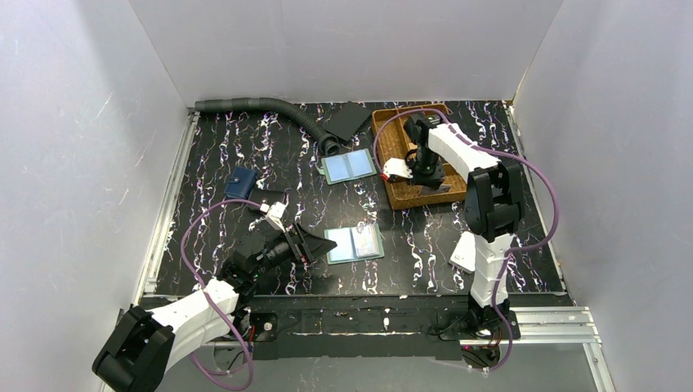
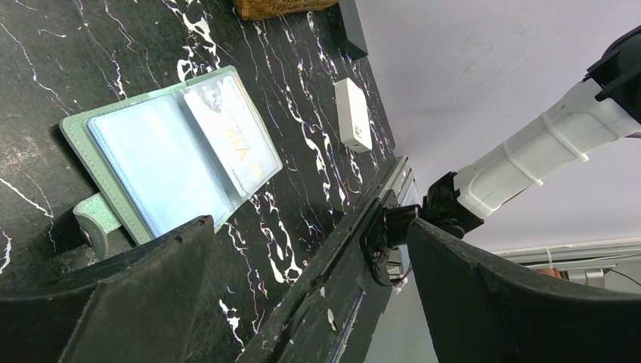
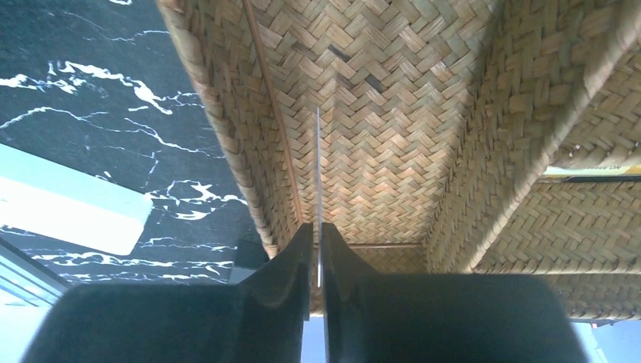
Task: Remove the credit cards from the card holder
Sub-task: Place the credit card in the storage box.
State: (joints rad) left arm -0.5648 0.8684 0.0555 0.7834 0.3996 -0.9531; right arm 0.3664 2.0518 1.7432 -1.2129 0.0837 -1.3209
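The card holder (image 1: 355, 243) lies open and flat on the black marbled table, teal-edged, with its small tab (image 2: 94, 219) toward my left arm. One panel is blue and the other shows a pale credit card (image 2: 234, 140) behind clear plastic. My left gripper (image 1: 320, 245) (image 2: 308, 227) is open just left of the holder, with nothing between its fingers. My right gripper (image 1: 426, 180) (image 3: 318, 231) hangs over the woven basket (image 1: 392, 196) (image 3: 378, 113). Its fingers are closed to a thin slit on another credit card (image 3: 318, 166), seen edge-on and upright.
A second holder (image 1: 347, 167) with two pale-blue panels lies left of the basket. A dark blue wallet (image 1: 240, 183) sits at the left, and a grey hose (image 1: 253, 104) and a black flat piece (image 1: 350, 121) at the back. A small white box (image 1: 463, 251) (image 2: 352, 113) lies near the right arm's base.
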